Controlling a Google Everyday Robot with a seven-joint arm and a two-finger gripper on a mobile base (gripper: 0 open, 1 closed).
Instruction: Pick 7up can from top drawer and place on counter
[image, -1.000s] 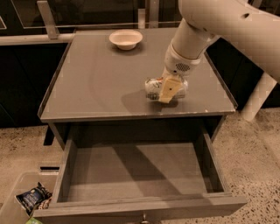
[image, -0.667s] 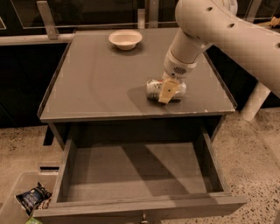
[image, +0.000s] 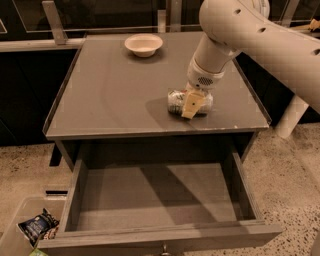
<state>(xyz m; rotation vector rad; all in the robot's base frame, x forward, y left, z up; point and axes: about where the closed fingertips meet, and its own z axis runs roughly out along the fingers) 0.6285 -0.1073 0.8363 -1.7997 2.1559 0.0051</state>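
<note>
The gripper (image: 193, 103) sits low over the right front part of the bench (image: 110, 90), its jaws opening over the 7up can (image: 175, 102), which lies on its side on the bench top. Below, the top drawer (image: 155, 200) stands pulled out. A bowl (image: 143, 44) rests near the bench's far edge.
</note>
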